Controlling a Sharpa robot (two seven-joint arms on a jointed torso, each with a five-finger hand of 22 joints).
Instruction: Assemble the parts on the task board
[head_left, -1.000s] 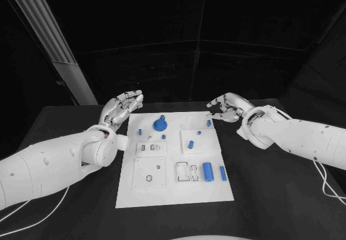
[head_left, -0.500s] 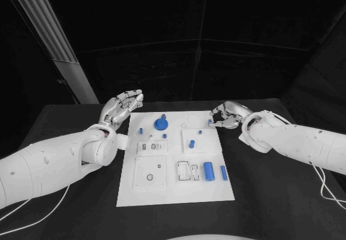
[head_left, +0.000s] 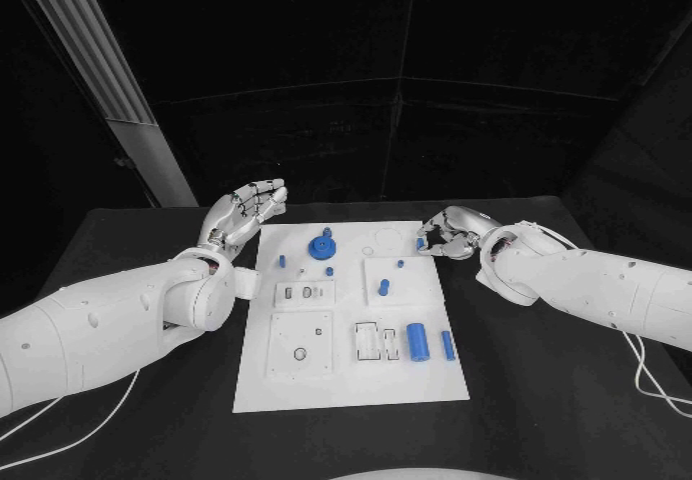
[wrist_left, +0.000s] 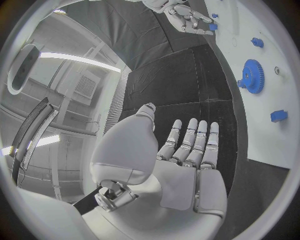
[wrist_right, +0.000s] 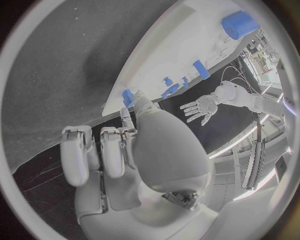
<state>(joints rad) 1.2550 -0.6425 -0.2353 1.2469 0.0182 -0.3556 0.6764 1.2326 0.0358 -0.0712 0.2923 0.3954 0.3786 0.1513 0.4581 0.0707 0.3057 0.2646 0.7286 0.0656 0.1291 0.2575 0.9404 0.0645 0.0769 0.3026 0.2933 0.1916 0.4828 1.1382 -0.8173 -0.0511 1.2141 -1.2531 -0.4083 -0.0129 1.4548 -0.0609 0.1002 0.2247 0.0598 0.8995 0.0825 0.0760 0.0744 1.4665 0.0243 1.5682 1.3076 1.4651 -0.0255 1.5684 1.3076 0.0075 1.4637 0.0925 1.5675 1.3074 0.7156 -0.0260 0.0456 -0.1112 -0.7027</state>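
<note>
The white task board (head_left: 353, 385) lies in the middle of the black table. A small blue peg (head_left: 420, 243) stands at its far right edge. My right hand (head_left: 450, 232) is low beside it, and in the right wrist view the thumb and one fingertip (wrist_right: 139, 96) pinch the peg (wrist_right: 128, 97) while the other fingers stay curled in. My left hand (head_left: 242, 215) hovers open off the board's far left corner, fingers straight and apart, holding nothing (wrist_left: 181, 165). A blue gear (head_left: 322, 247) sits on the far part of the board.
Other blue parts are on the board: small pieces (head_left: 281, 262) (head_left: 382, 288), a thick cylinder (head_left: 415, 342) and a thin bar (head_left: 447, 346) near the right side. White recessed blocks (head_left: 300, 345) occupy the left half. Bare black table (head_left: 548, 400) surrounds the board.
My right hand has dropped lower and moved in toward the small blue peg at the board's far right edge, its fingertips closing on it. The left hand has stayed where it was.
</note>
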